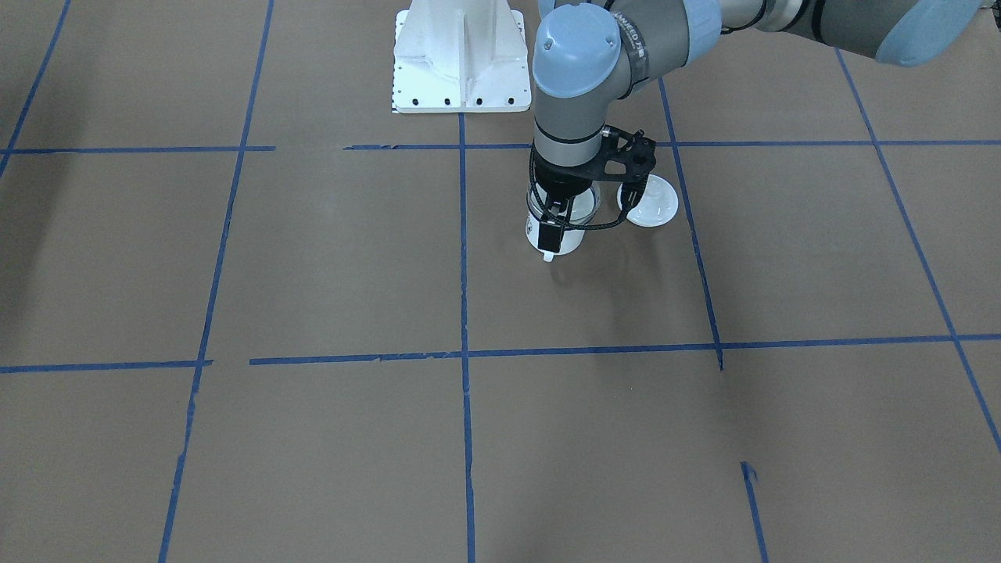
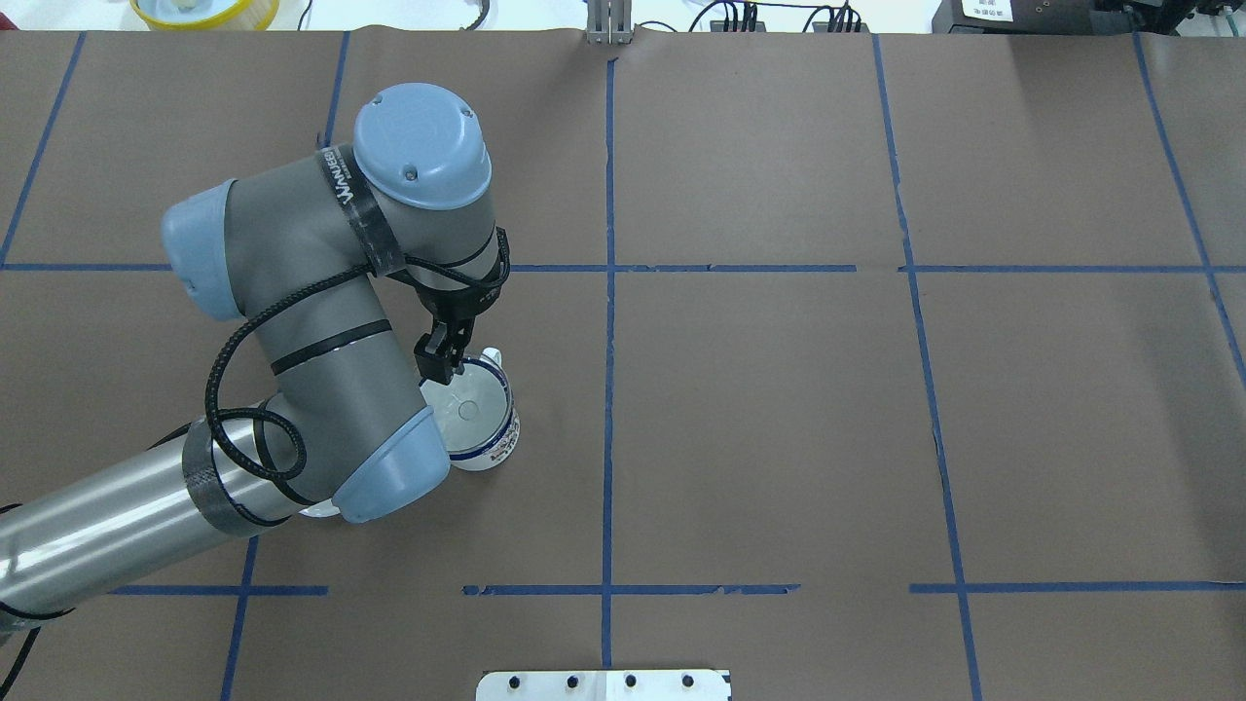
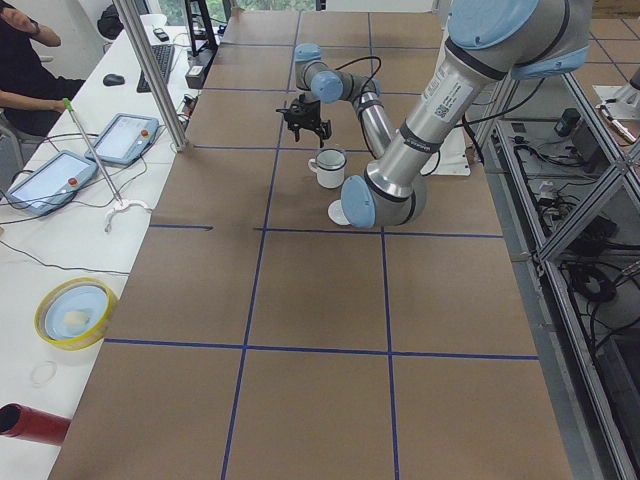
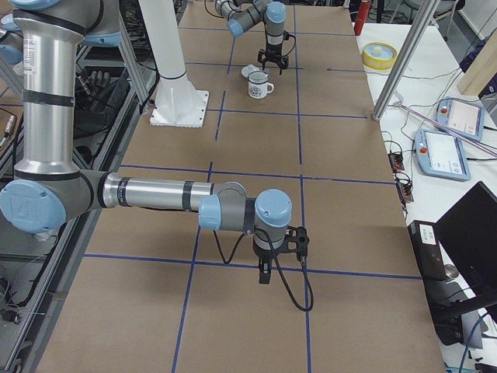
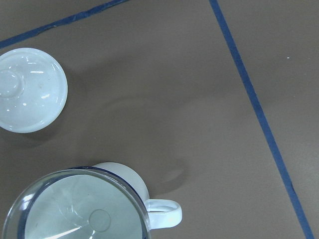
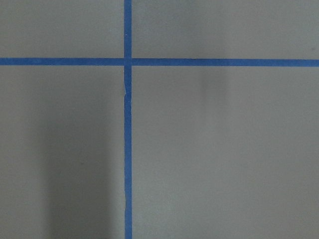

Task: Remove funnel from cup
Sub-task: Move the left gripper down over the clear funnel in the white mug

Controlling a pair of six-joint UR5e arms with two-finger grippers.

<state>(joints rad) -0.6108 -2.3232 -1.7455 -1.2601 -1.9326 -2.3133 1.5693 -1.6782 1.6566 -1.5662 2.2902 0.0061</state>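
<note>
Grey tubular left arm [image 2: 321, 321] capped with pale blue round joint covers [image 2: 421, 146], small screws set in caps. Black lettered band [image 2: 352, 209] wrapped round wrist link. Black braided cable [image 2: 210, 389] run alongside. Black two-finger left gripper [image 2: 440, 373] fitted.

Clear funnel [image 5: 65, 211] sat mouth-up in cup [image 5: 127, 178], white w/ dk blue rim, upright, loop handle

I was running the rig in a robotics lab, not a home or shop: the table [image 2: 779, 438] was wrapped in brown paper and marked into squares with blue tape [image 2: 608, 389], and the grey industrial arm [image 2: 292, 292] stood on a bolted white pedestal [image 1: 461, 59]. Along the side bench lay teach pendants [image 3: 125, 138], a laptop [image 4: 474, 233] and loose cables, with aluminium frame posts [image 3: 155, 75] rising from the edge and a seated operator [image 3: 25, 60] beside them.
</note>
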